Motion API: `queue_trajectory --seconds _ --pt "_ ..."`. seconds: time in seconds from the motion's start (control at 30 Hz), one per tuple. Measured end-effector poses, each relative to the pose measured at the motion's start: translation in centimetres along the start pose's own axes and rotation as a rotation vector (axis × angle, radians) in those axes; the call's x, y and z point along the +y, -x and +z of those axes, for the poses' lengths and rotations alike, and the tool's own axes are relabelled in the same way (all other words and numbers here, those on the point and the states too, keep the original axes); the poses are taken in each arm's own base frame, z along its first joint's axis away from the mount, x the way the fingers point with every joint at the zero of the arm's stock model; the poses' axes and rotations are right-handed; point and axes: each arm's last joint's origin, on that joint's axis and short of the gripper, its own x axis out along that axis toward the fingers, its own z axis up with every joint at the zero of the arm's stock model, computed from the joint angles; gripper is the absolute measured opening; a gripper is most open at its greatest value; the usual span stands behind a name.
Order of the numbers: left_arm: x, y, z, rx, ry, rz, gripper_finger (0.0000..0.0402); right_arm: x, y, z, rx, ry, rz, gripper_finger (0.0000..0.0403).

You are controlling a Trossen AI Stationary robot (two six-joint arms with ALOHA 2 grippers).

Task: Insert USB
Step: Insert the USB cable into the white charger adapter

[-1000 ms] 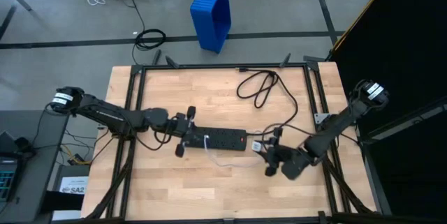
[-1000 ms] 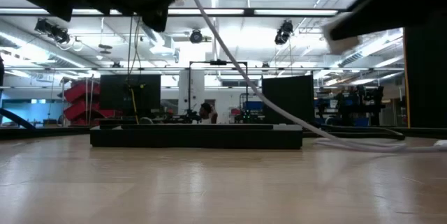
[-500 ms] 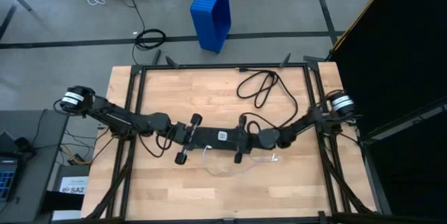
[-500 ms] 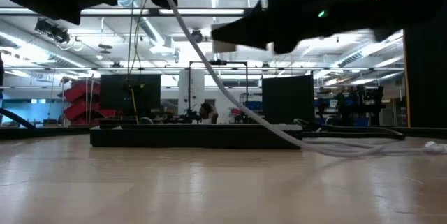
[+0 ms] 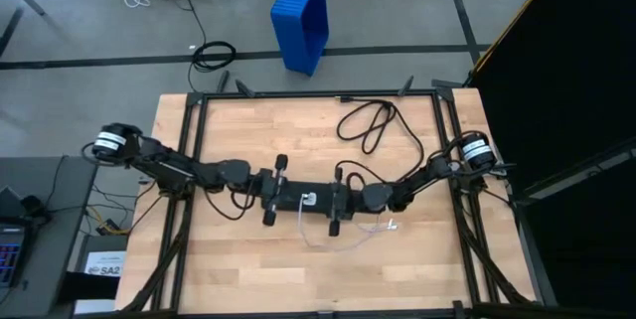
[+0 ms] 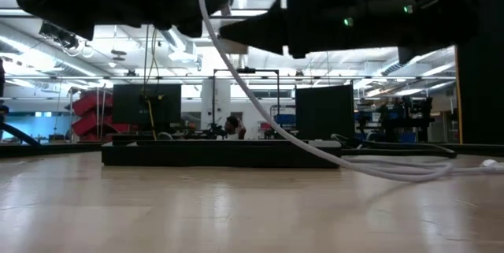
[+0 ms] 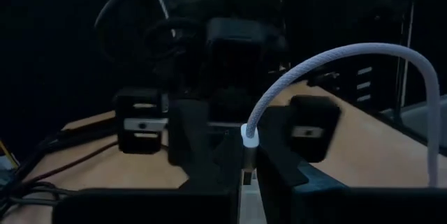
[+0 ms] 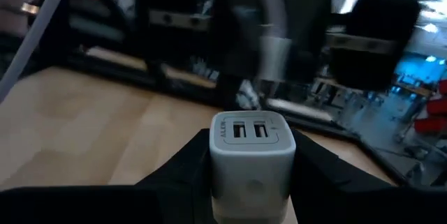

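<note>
The USB cable (image 5: pixel 328 246) is thin and white; it loops over the table near the centre, and its free plug end (image 5: pixel 393 225) lies on the wood. My left gripper (image 5: pixel 289 200) is shut on the other plug (image 7: pixel 248 161) and hovers over the black power strip (image 6: pixel 220 154). My right gripper (image 5: pixel 322 200) faces it from the right, shut on a white two-port charger block (image 8: pixel 250 147). The block's ports point up, a short gap away from the plug. In the low view the cable (image 6: pixel 260 107) slants down from the left gripper onto the table. My left gripper pinches the USB plug between its two fingers just behind the white collar (image 7: pixel 249 135), coming level from the table's left. The plug is lifted clear; the cable arcs away from it and hangs slack to the table. My right gripper pinches the charger block by its two side walls (image 8: pixel 218 165), with one finger (image 8: pixel 318 168) on each side. It comes level from the table's right and holds the block lifted clear, port face upward.
A thick black cord (image 5: pixel 373 125) lies looped on the far right part of the table and runs toward the power strip. A blue bin (image 5: pixel 303 16) and more cables sit on the floor beyond the far edge. Bare wood lies along the near edge.
My right gripper has carried the white charger block from the near right of the table toward the left, up to the centre, and now faces my left gripper. My left gripper has shifted slightly right and turned. The cable's loop on the table has shifted with it.
</note>
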Motion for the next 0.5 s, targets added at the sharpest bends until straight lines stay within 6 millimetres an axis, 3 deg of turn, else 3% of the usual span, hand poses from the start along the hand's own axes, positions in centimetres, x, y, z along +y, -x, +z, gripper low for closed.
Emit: queue_trajectory --seconds 0.17,0.5 --pt "0.27 -0.24 -0.37 0.004 0.006 0.000 0.0010 0.39 -1.03 0.73 0.050 0.026 0.021 0.0114" --pt "0.20 -0.23 -0.23 -0.013 0.007 -0.035 0.0010 0.24 -1.04 0.46 0.095 0.024 -0.045 0.0114"
